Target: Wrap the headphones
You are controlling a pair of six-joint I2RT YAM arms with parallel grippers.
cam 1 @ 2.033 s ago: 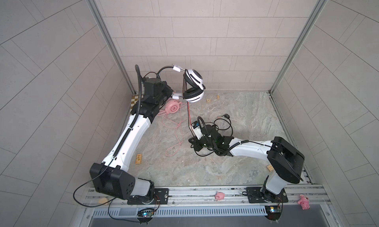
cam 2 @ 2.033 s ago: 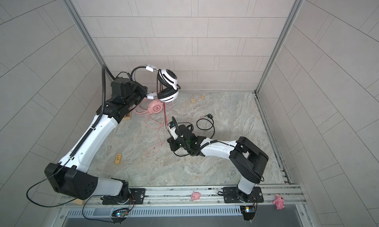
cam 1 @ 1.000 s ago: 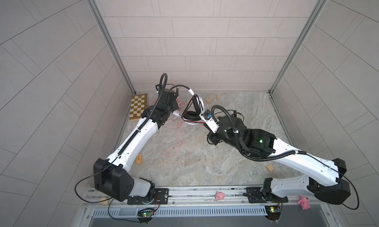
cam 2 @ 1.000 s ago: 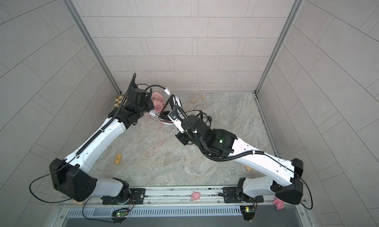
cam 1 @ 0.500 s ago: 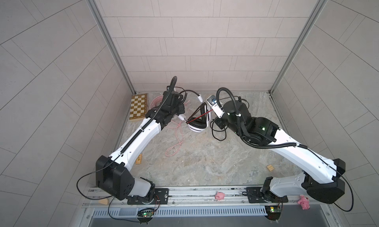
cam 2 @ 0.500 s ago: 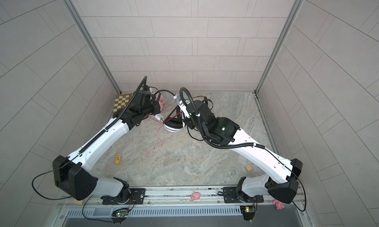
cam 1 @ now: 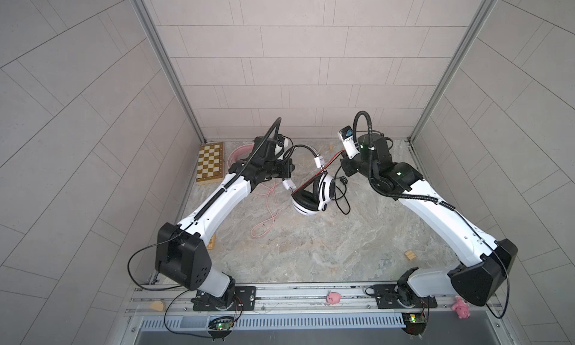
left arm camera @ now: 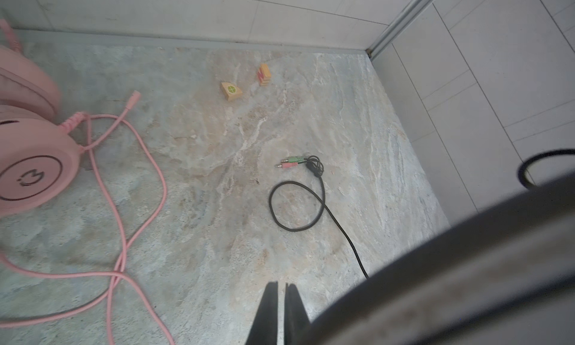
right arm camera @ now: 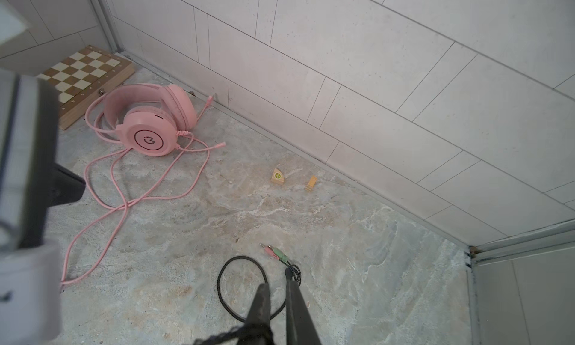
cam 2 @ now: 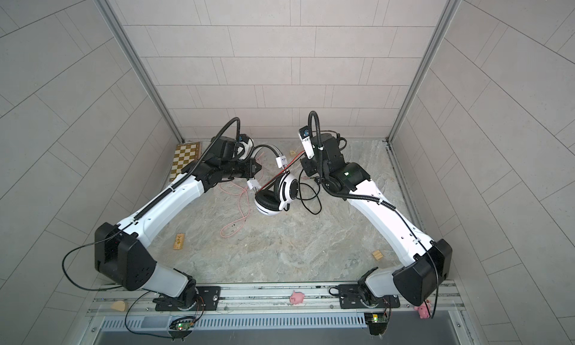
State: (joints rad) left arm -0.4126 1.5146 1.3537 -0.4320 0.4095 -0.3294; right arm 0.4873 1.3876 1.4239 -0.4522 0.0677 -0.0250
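Observation:
The white headphones [cam 1: 314, 194] [cam 2: 278, 197] with black ear pads hang by their headband over my left gripper [cam 1: 292, 167] [cam 2: 257, 167] at the back middle. That gripper [left arm camera: 281, 285] is shut with nothing between its tips, and the blurred headband [left arm camera: 451, 265] lies across it. A thin red cord [cam 1: 323, 167] runs from the white headphones up to my right gripper [cam 1: 342, 164] [right arm camera: 278, 284], whose jaws stand slightly open. The black cable [right arm camera: 242, 284] [left arm camera: 295, 203] loops on the floor below it. The pink headphones [right arm camera: 149, 119] [left arm camera: 28, 159] lie by the back wall with their pink cable [cam 1: 270, 209] loose.
A chessboard [cam 1: 211, 162] lies in the back left corner. Small wooden blocks sit near the back wall [right arm camera: 278, 176] [right arm camera: 311, 183], at the right [cam 1: 410, 255] and by the left arm [cam 1: 212, 243]. Pink pig toys [cam 1: 333, 297] [cam 1: 462, 309] rest on the front rail.
My left arm has brought the white headphones down from high up and a little to the right. My right gripper has risen from the floor to the back right, and its jaws have parted slightly.

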